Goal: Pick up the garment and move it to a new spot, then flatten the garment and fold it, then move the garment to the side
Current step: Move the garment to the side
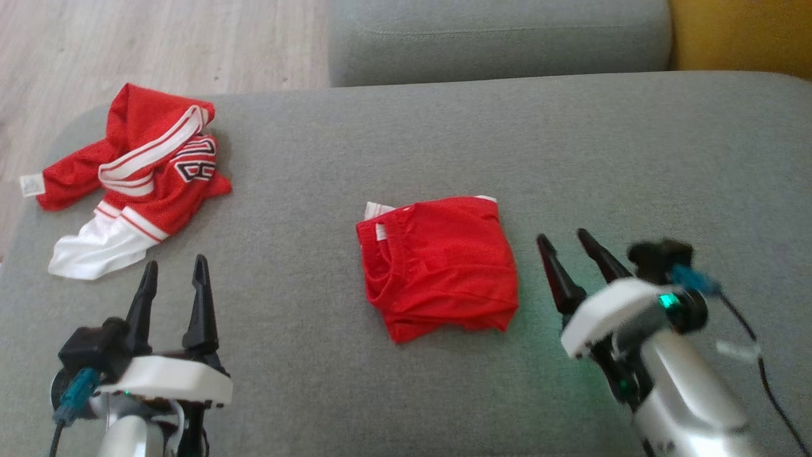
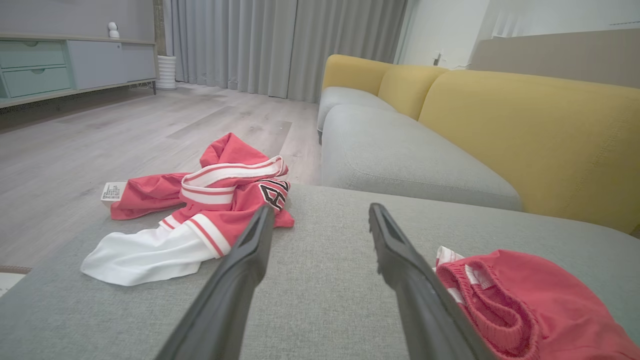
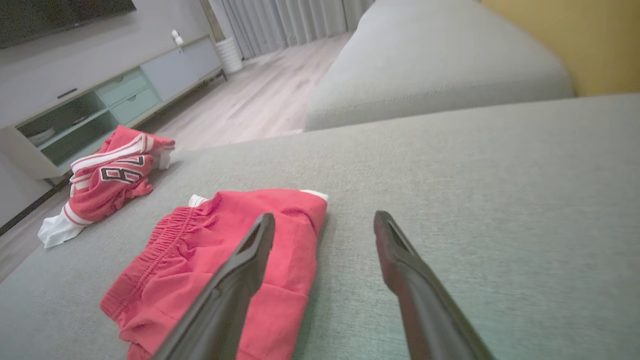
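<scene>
MID-TASK ON THE SOFA: Our folded red mesh shorts (image 1: 441, 266) lie about midway across the grey fabric sofa seat (image 1: 634, 165), well apart from every edge. The elastic waistband is turned toward the left edge and a white trim peeks out at the far side. By our reckoning the lifting, flattening and folding are done, since the shorts sit as a compact, roughly square bundle, if a little rumpled along the near side. What seems left is the last step, carrying the bundle off to one side.

Our right claw (image 1: 561, 235) hovers just beside the bundle's right side, apart from it, its two dark fingers spread wide and holding nothing. Our left claw (image 1: 176, 261) waits toward the near left corner, equally wide and empty.

Near it, at the far left corner, a crumpled red-and-white basketball jersey (image 1: 149, 184) lies in a heap. Its white hem points toward the near edge and its label end reaches the left edge. We judge that it is a separate job, not yet flattened or folded.

Across the wooden floor, a low cabinet with pale green drawers (image 3: 125, 95) stands against the wall. Its drawers are closed, and its open shelf holds some pale items too small for us to identify.
</scene>
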